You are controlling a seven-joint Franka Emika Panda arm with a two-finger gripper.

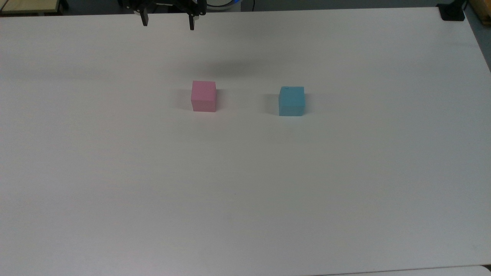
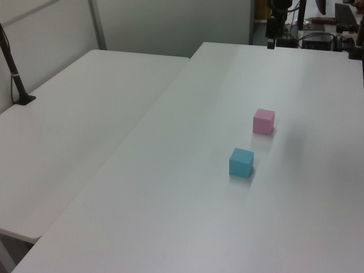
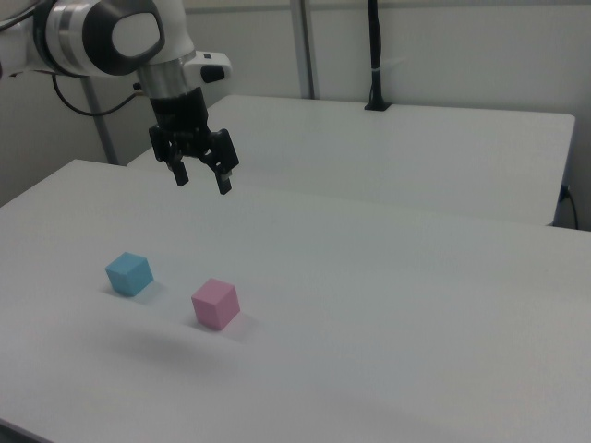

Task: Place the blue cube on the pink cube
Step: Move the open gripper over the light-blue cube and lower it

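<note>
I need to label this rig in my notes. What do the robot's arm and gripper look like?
In the right view, the arm is built of rounded glossy white segments with dark joint rings and a round dark cap on one side. A black cable trails off behind it. The gripper is all black: a blocky body carrying two short, straight fingers with squared tips. No markings can be made out.
</note>
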